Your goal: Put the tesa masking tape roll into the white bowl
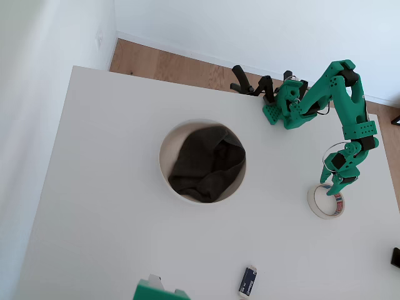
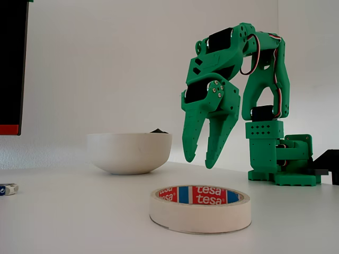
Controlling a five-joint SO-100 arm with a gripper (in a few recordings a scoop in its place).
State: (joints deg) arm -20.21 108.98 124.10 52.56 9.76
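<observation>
Claw: the green gripper (image 2: 200,160) hangs above the table with its tips pointing down. In the fixed view the two fingers are a little apart, with a narrow gap between them, and they hold nothing. In the overhead view the gripper (image 1: 337,184) is seen from above and the gap is hard to judge.

Tape: the tape (image 2: 200,208) lies flat on the white table (image 2: 79,222), just below the claw and not touching it. The fixed view shows air between the fingertips and the ring, and the red and blue print inside the core. In the overhead view the tape (image 1: 325,201) seems to meet the fingertips at its upper edge; the height between them cannot be seen from there.

Bowl: the bowl (image 1: 164,156) stands near the middle of the table, well apart from the tape, on its left in the overhead view. From above a dark grey cloth (image 1: 206,164) is seen inside it. In the fixed view the bowl (image 2: 129,152) shows its white outer wall, and the cloth is a small dark tip over the rim.

Arm base: it stands at the far table edge in the overhead view (image 1: 284,103).

Other: a small blue-and-white object (image 1: 247,280) lies near the front edge in the overhead view; in the fixed view it is at the left border (image 2: 8,189).
</observation>
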